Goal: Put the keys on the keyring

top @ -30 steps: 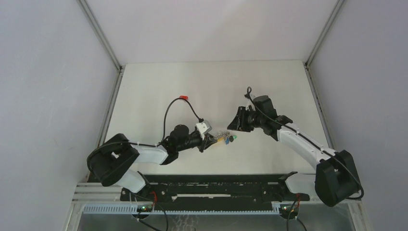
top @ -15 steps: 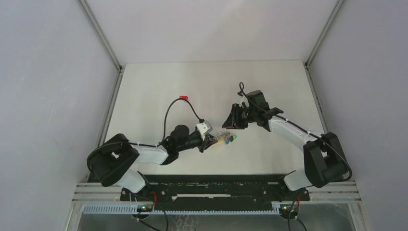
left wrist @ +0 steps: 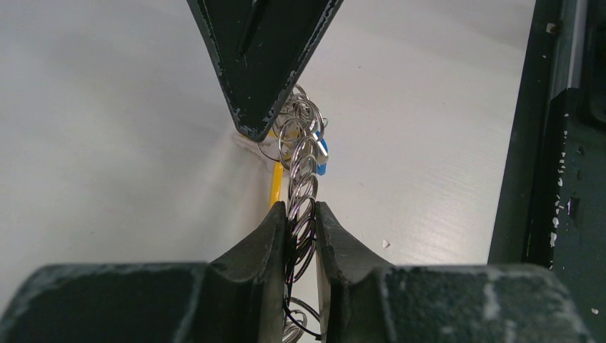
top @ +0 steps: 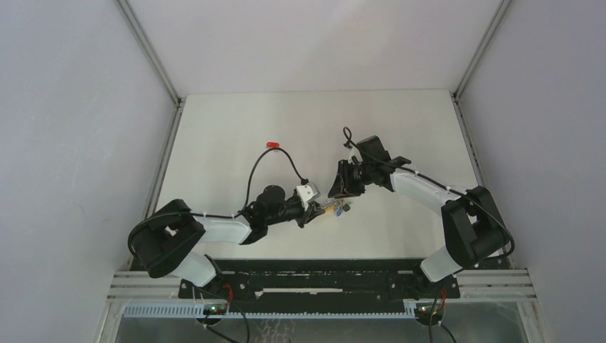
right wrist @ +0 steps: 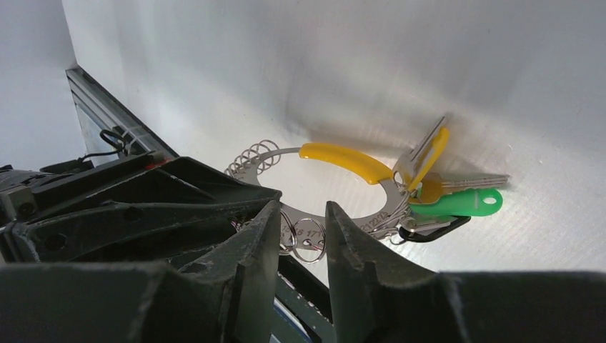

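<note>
Near the bottom of the overhead view, where the 2 arm bases sit, nothing of the task lies; the work is just above, at mid-frame, where both arms meet low over the table (top: 236,128).

Closest to us, the left gripper (left wrist: 301,214) has its fingers (left wrist: 268,239) pressed together on the keyring (right wrist: 379,211), clamping the row of small rings (left wrist: 304,171) strung along it. The keyring is held up off the table, just right of centre in the overhead view.

Just beyond that grip the keys bunch at the ring's far end. In the right wrist view, the yellow key (right wrist: 431,151) and the green key (right wrist: 461,202) sit at the right of the frame, seemingly threaded on with a dark-headed one. The blue key (left wrist: 322,151) peeks out beside the rings in the left wrist view. We judge these already on.

Next comes the right gripper (right wrist: 301,211), tips down at the small rings, its fingers narrowly apart with 1 ring showing in the gap. We cannot tell whether they pinch it.

Farthest back, up and left of centre in the overhead view, a small red piece (top: 271,144) lies well apart from the ring. It may be the red key, though it is too small to tell. If so, 1 key is left to fetch and thread, and the task looks mostly done.
</note>
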Tool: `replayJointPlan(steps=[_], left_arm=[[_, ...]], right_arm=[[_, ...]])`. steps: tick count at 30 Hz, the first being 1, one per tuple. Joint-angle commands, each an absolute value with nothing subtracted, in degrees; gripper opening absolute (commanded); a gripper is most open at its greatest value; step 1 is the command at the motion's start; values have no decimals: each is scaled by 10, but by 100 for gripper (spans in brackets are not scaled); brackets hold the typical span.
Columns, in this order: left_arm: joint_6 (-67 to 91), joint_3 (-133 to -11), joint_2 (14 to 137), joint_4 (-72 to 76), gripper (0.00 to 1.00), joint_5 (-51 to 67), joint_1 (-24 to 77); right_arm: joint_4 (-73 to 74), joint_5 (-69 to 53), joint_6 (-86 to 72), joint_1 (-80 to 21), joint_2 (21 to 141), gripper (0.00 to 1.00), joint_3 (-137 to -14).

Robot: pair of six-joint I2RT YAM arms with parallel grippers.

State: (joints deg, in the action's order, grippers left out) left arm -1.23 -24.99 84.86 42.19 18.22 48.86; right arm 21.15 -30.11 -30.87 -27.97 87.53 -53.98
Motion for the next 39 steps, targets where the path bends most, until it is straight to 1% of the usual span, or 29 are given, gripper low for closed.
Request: replayJointPlan(steps=[1,3,10,13,18,26,31,39], left_arm=[[-30,-277,836,407,14,166,494],[-32,-277,836,406,14,164,496],[-40,-280,833,394,13,155,500],[-41,-280,833,394,14,153,501],[-41,-280,833,394,13,153,502],[-38,-281,833,394,12,155,503],[-35,-281,831,394,11,156,503],[-33,-281,831,394,11,158,502]], right_arm=[[239,-314,-286,-287,850,28,-560],[242,-320,-286,-287,842,25,-560],[245,-317,-289,-281,801,20,-561],[252,-312,-283,-279,795,20,-561],[256,-268,-239,-280,776,21,-547],[165,-269,-236,-285,721,20,-456],[114,-285,-250,-286,720,19,-416],[67,-285,-260,-285,732,19,-392]])
